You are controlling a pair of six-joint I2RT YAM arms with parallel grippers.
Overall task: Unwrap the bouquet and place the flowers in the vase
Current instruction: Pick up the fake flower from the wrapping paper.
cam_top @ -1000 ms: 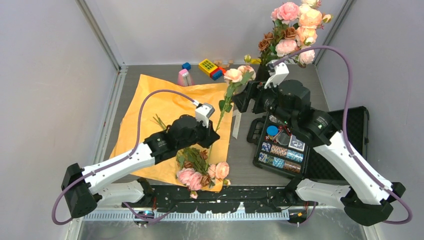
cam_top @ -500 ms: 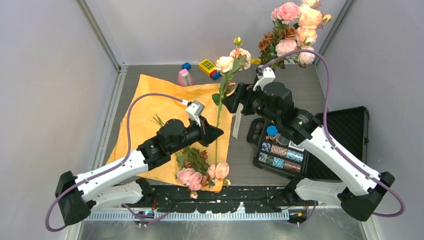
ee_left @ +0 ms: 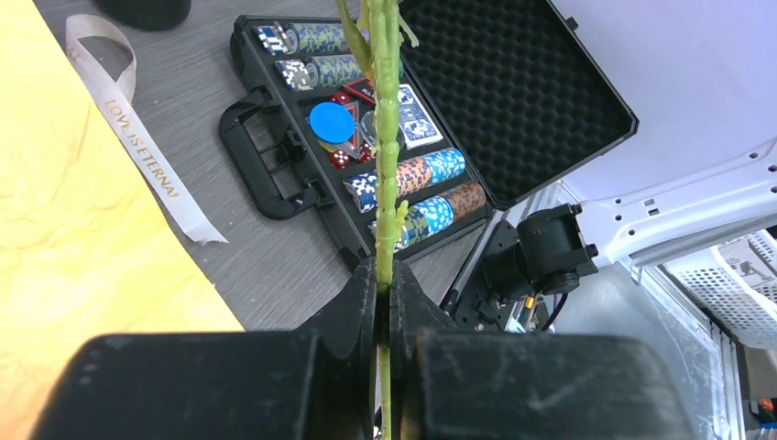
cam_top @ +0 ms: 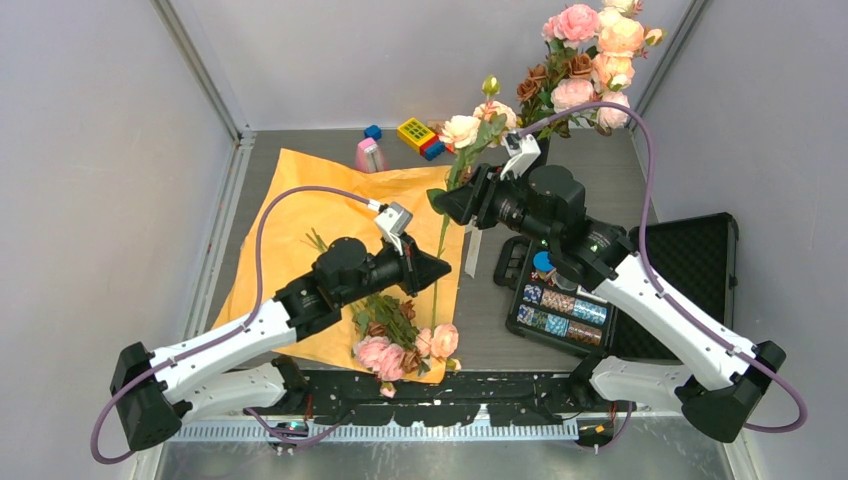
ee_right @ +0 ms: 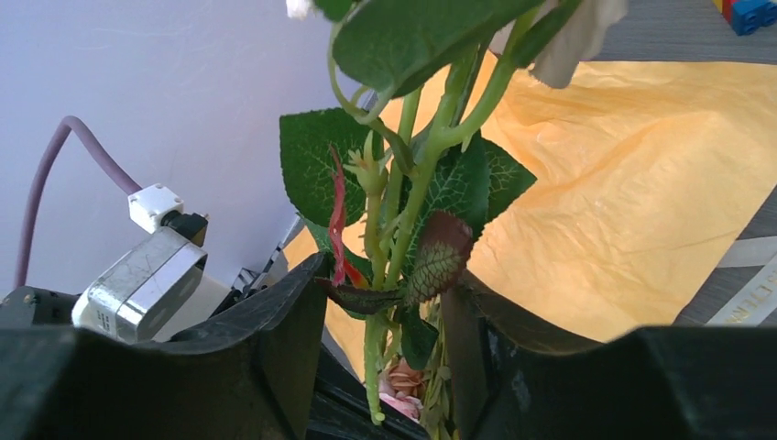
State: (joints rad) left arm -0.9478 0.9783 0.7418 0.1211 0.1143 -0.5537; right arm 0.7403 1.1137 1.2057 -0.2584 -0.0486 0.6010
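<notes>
**One stem, two grippers on it**

Your left gripper point(cam_top: 438, 268) clamps the flower's lower stem point(ee_left: 387, 137). Your right gripper point(cam_top: 447, 205) straddles its leafy upper part, fingers point(ee_right: 275, 330) apart, leaves brushing them; blooms point(cam_top: 465, 128) at 12 o'clock. The right wrist hides the vase; roses point(cam_top: 590, 55) in it show at 1 o'clock. Open chip case point(cam_top: 560, 300) at 4, ribbon point(cam_top: 472, 250) beside the orange paper point(cam_top: 300, 200), more flowers point(cam_top: 395, 345) at 6.

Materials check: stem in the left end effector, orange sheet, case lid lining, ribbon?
Flower stem, pinched in the left end effector: likely moulded plastic, matte green, with knobbly nodes along it.
Orange sheet: paper, matte, finely crinkled.
Case lining: looks like black foam, going by the dimpled egg-crate surface.
Ribbon: probably woven fabric, with a slight sheen and printed lettering.
</notes>
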